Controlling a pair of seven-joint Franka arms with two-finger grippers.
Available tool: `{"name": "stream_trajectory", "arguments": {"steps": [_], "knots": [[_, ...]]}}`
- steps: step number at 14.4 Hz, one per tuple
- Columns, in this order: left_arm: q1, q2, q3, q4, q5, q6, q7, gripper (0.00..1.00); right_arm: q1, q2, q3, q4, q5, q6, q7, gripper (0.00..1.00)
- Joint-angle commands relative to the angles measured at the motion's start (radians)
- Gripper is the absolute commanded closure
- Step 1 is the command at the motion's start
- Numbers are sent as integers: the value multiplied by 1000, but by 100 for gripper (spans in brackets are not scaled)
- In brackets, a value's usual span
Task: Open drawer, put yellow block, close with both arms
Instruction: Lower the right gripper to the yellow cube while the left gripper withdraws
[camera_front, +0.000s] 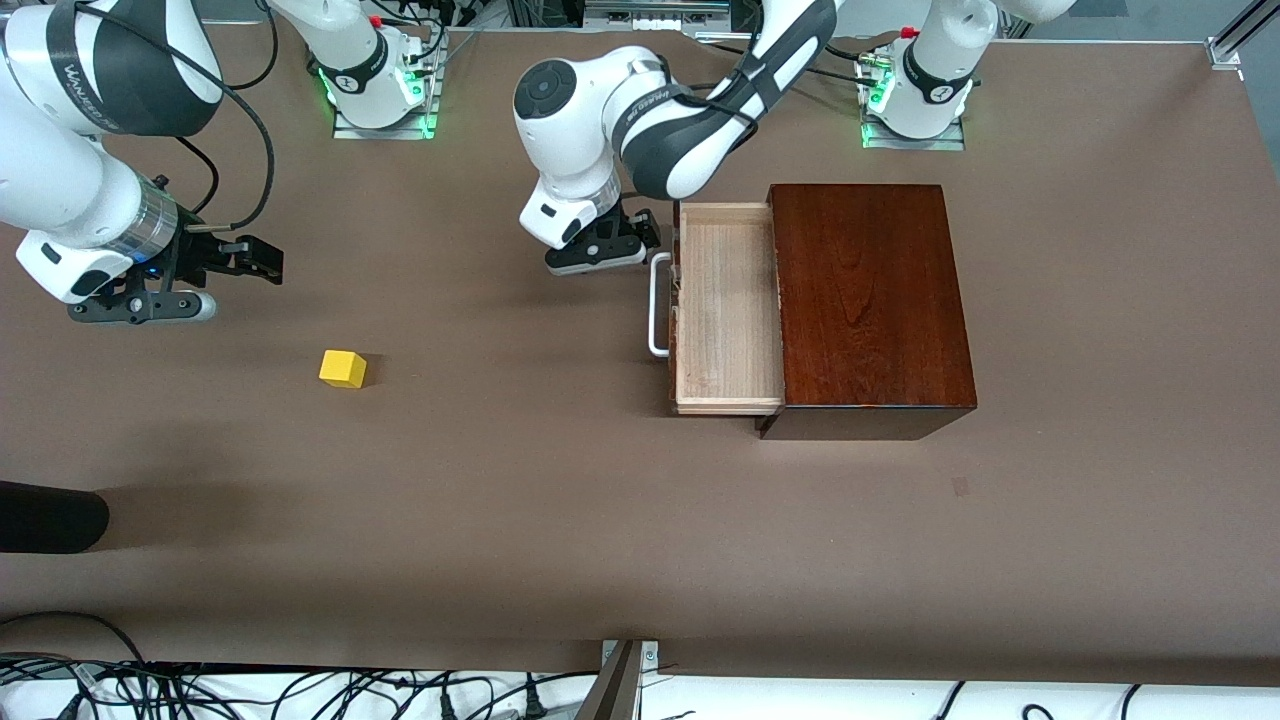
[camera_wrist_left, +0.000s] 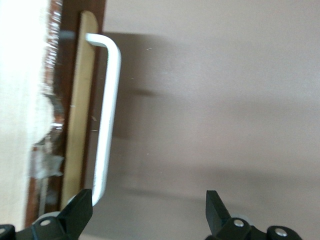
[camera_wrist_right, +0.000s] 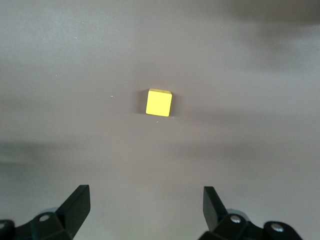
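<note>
The dark wooden box (camera_front: 870, 295) stands toward the left arm's end of the table. Its drawer (camera_front: 725, 300) is pulled out, and the pale-wood tray is empty. The white U-shaped handle (camera_front: 657, 305) also shows in the left wrist view (camera_wrist_left: 107, 115). My left gripper (camera_front: 600, 250) is open and empty just beside the handle's end farther from the front camera (camera_wrist_left: 149, 210). The yellow block (camera_front: 343, 368) lies on the table toward the right arm's end. My right gripper (camera_front: 140, 305) is open and empty above the table near the block (camera_wrist_right: 159, 102), and its own view shows it too (camera_wrist_right: 146, 205).
The brown table top (camera_front: 560, 500) stretches between the block and the drawer. A black object (camera_front: 50, 515) juts in at the table's edge at the right arm's end, nearer to the front camera. Cables lie along the front edge (camera_front: 300, 690).
</note>
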Motion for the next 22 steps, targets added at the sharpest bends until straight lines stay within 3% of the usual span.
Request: {"name": "stream_trajectory", "arguments": {"steps": [1, 5, 9, 15, 18, 22], "knots": [[52, -74, -21, -12, -16, -72, 42, 0, 1, 6, 1, 4, -13, 5, 0, 0], [239, -201, -107, -69, -82, -96, 50, 0, 1, 8, 1, -1, -13, 13, 0, 0], [351, -311, -115, -87, -120, -189, 144, 0, 1, 28, 1, -8, -13, 27, 1, 0], [524, -469, -113, -122, -169, -329, 439, 0, 1, 89, 1, -123, -5, 204, 1, 0], [609, -566, -93, -190, -192, -364, 607, 0, 1, 121, 1, -207, -3, 345, 1, 0], [624, -679, 49, -287, -224, -367, 820, 0, -5, 199, -2, -254, 12, 484, 8, 0]]}}
